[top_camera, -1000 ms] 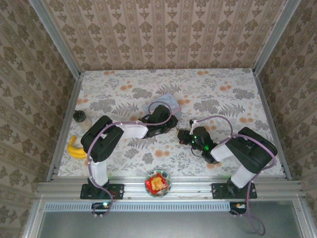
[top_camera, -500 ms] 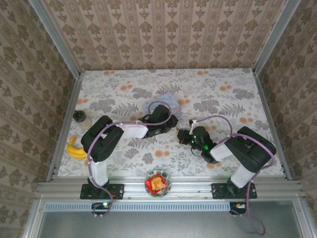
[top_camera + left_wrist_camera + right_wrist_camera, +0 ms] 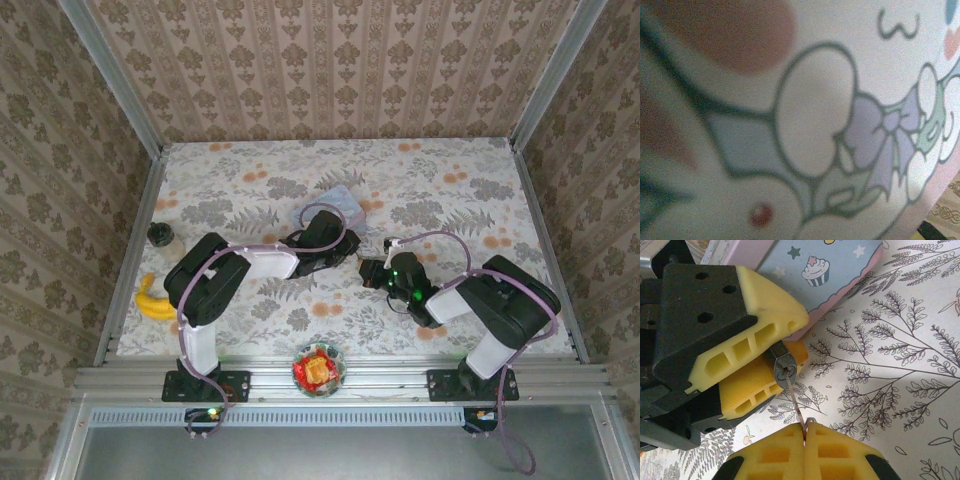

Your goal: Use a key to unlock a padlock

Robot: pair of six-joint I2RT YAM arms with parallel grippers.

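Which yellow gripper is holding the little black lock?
The left gripper, the upper one in the right wrist view: its jaws pinch the padlock. The right gripper, at the bottom edge, pinches the thin key instead.

Ok so I'm counting 2 robot arms here, left arm (image 3: pixel 215 275) and right arm (image 3: pixel 500 300). Also seeing 1 padlock (image 3: pixel 785 369), 1 key (image 3: pixel 795 401), 1 pale blue cartoon tin (image 3: pixel 335 205), 1 banana (image 3: pixel 153 300), 1 dark round knob thing (image 3: pixel 161 235) and 1 bowl (image 3: pixel 341 360) holding red and yellow stuff.
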